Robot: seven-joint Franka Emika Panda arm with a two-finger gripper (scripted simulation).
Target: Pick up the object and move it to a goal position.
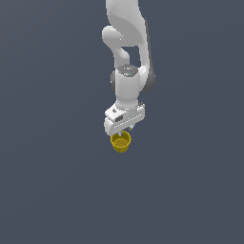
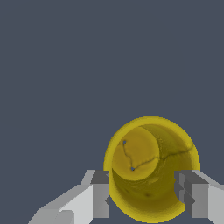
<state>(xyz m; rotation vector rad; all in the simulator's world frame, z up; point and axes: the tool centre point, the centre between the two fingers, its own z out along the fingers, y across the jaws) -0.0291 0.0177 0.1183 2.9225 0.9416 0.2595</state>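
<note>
Your gripper (image 2: 142,194) has one finger (image 2: 99,194) over the cup's mouth, the other just outside its rim; you cannot tell whether they press it. The cup sits upright directly under the gripper (image 1: 123,135), mouth facing it.

A plain, dark grey-blue worktop (image 1: 52,190) fills both views, flat and unmarked, with no visible edge. A small yellow cup (image 1: 121,142) is the only thing seen over it; whether the cup rests on the surface or is lifted cannot be told.
</note>
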